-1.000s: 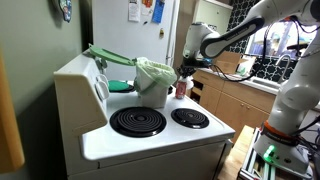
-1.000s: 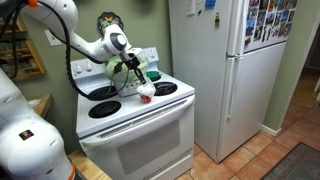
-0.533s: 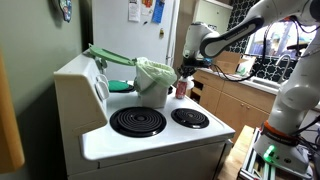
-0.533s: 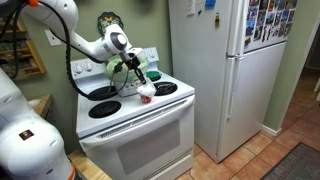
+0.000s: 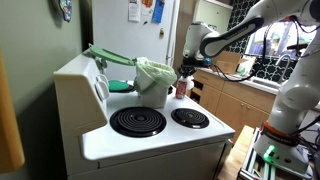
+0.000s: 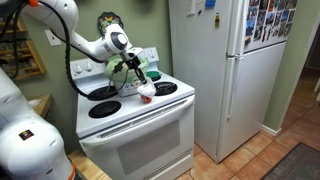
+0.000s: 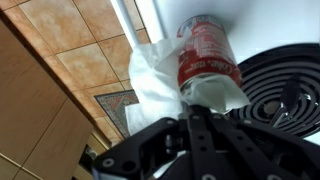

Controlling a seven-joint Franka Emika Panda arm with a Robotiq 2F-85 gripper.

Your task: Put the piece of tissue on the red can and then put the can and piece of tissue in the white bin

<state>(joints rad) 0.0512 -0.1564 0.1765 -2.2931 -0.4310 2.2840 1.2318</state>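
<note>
- Hovering close over the red can [image 7: 203,55] with the gripper [image 7: 197,118]; jaws stand together.
- Seems past step one: tissue [image 7: 150,82] draped on that can, upright on the stove [image 5: 105,140].
- Leaves the move into the white bin [image 5: 152,82], just beside, undone.

Home kitchen: white stove [image 6: 140,135], photo-covered fridge [image 6: 210,80], wooden cabinets [image 5: 225,102].

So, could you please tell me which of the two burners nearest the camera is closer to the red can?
The smaller burner: the red can stands just behind it, while the larger burner lies farther off.
</note>
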